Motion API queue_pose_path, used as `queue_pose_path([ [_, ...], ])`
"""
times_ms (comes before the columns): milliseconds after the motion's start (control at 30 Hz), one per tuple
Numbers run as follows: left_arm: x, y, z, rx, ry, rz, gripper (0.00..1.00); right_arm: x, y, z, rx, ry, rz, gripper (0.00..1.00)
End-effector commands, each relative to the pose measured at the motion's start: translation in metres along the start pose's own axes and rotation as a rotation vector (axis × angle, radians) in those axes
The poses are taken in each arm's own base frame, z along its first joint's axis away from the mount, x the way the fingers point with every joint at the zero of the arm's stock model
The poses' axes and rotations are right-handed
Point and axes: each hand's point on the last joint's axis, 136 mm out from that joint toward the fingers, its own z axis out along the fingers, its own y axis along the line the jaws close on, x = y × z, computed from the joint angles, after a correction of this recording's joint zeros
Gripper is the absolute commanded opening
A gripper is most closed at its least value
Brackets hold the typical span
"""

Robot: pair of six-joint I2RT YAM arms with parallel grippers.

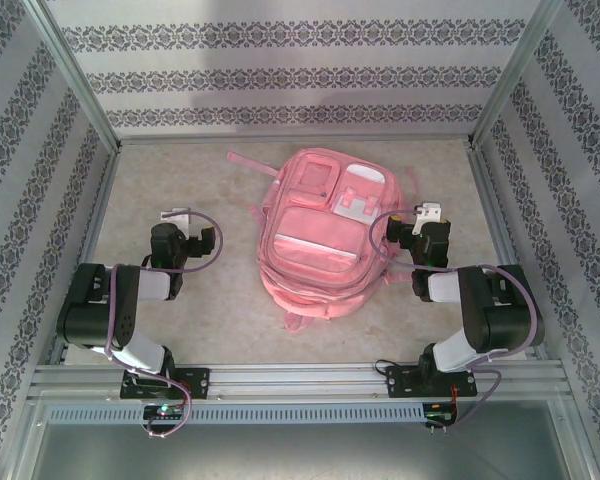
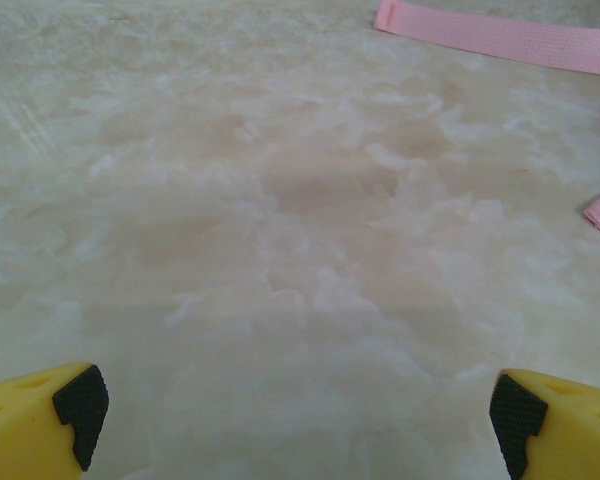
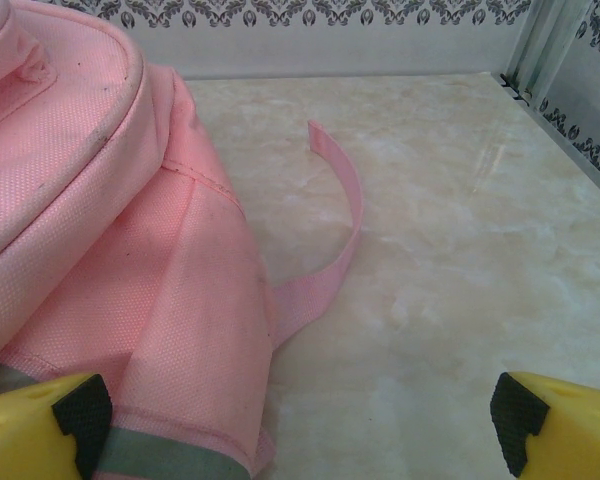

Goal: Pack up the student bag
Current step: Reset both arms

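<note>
**Both arms poised beside a closed bag**

The student bag lies flat in the middle of the table, a little toward the far edge, with its front pockets facing up. The left end effector hangs over bare table left of the bag with its jaws spread wide, holding nothing. The right end effector is spread just as wide, just beside the bag's right flank, near a loose strap curling across the table.

From where I stand, the opening job looks like getting a compartment unzipped. I'd pin the soft fabric with one arm while the other works the zip, or the whole bag will slide. The zip pulls are too small to pick out. Keep clear of that strap; it could snag.
</note>
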Motion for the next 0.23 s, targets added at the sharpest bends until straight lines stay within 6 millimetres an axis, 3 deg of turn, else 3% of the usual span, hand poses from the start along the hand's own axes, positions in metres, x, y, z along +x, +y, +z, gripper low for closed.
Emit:
queue_pose_path([
  [0,-0.0156,0.0019,0.002,0.002,-0.052,0.016,0.99,-0.0139,0.0049,0.0002,-0.025,-0.034,-0.011,0.98],
  [200,-0.016,0.0021,0.0022,0.001,-0.052,0.014,0.99,-0.014,0.0051,0.0002,-0.026,-0.034,-0.011,0.98],
])
